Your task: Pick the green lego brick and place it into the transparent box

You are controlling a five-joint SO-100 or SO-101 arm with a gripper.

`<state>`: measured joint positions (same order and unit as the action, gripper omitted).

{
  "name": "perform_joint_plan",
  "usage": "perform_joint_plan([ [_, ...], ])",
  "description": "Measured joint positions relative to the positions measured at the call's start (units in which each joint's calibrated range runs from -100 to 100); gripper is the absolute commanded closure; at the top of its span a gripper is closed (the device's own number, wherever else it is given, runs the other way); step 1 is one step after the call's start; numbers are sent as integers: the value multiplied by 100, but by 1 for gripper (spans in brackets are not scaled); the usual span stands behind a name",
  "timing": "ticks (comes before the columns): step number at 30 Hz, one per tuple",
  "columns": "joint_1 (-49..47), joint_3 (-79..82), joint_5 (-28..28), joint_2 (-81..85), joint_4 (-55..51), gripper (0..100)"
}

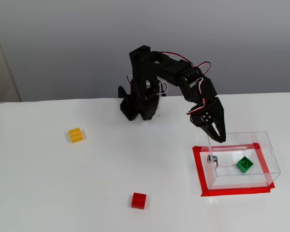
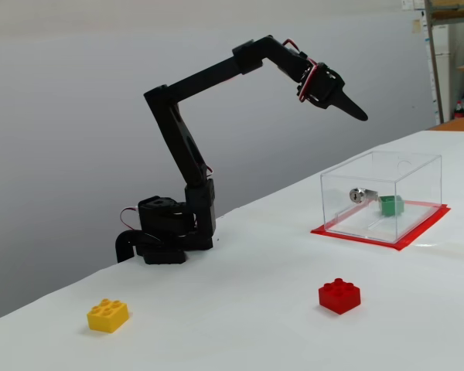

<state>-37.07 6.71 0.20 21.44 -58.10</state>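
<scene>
place: probably lab or workshop | cues: bare white table (image 2: 417, 340), grey wall (image 2: 77, 116), storage shelving (image 2: 452, 58)

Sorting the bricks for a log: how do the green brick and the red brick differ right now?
The green lego brick lies inside the transparent box; the red brick sits on the open table. Green sits corner-on in a fixed view, red squarer. Both look alike in size, untouched.

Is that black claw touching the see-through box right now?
Apart. In a fixed view from the side, the gripper hangs well above the transparent box, with clear background between them.
</scene>
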Motion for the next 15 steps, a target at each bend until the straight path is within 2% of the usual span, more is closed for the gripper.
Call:
perform_joint_plan([
  [15,2062,3089,-15,3256,0,99],
])
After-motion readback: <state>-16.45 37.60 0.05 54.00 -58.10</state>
